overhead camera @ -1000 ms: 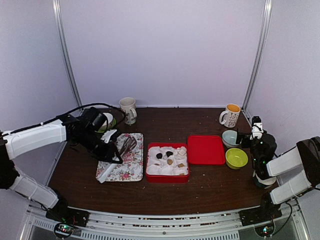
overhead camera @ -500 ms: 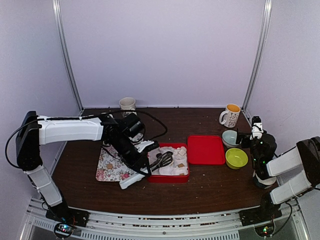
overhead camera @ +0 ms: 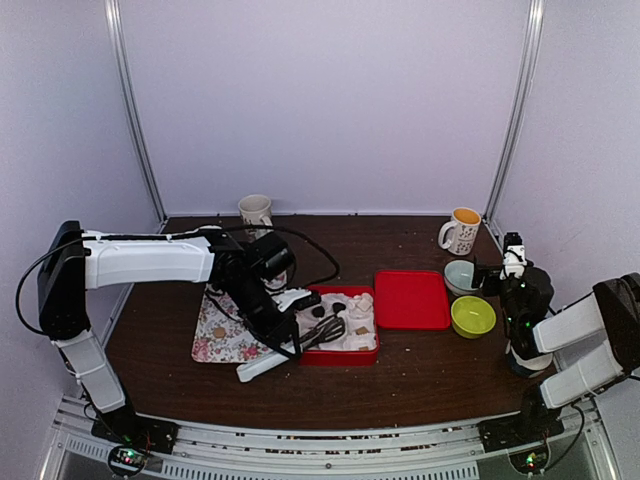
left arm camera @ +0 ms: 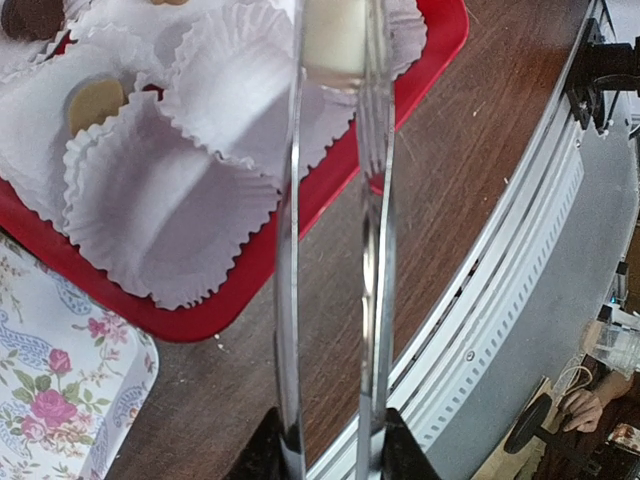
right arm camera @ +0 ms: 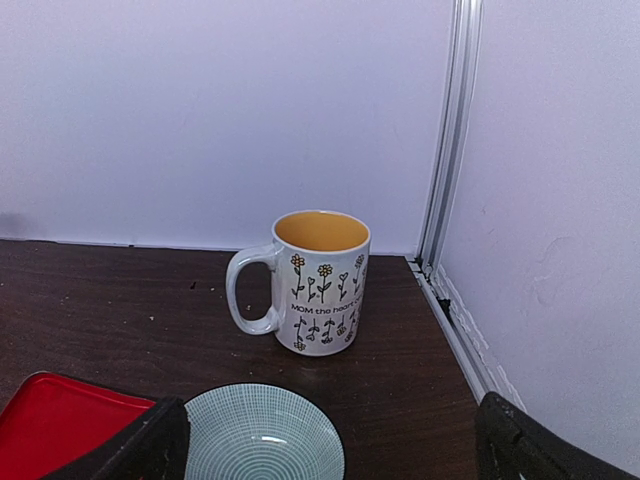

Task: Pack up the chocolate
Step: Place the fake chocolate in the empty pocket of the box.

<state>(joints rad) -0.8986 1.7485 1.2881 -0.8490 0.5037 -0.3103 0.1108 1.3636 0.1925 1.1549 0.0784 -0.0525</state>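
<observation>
We record the tongs (left arm camera: pixel 290 250) in the left gripper (left arm camera: pixel 332 452) pinching a pale chocolate piece (left arm camera: pixel 335 40) at their 12 o'clock tips, over the red box (left arm camera: pixel 250 292).

Thin mirror-polished metal tongs (left arm camera: pixel 289 250): shiny, refl. White crimped paper cup liners (left arm camera: pixel 170 220): matt, pleated. In one, round tan chocolate piece (left arm camera: pixel 95 100): smooth, matt. Red plastic box (left arm camera: pixel 240 305): smooth, glossy. Dark brown wood tabletop (left arm camera: pixel 430 200): matt, grain vis. Flower-print tray (left arm camera: pixel 50 400): smooth, slight sheen. Grey perforated metal rail (left arm camera: pixel 520 300): dull. White flower-drawn ceramic mug (right arm camera: pixel 322 290) & ribbed blue-grey bowl (right arm camera: pixel 262 440): glazed.
</observation>
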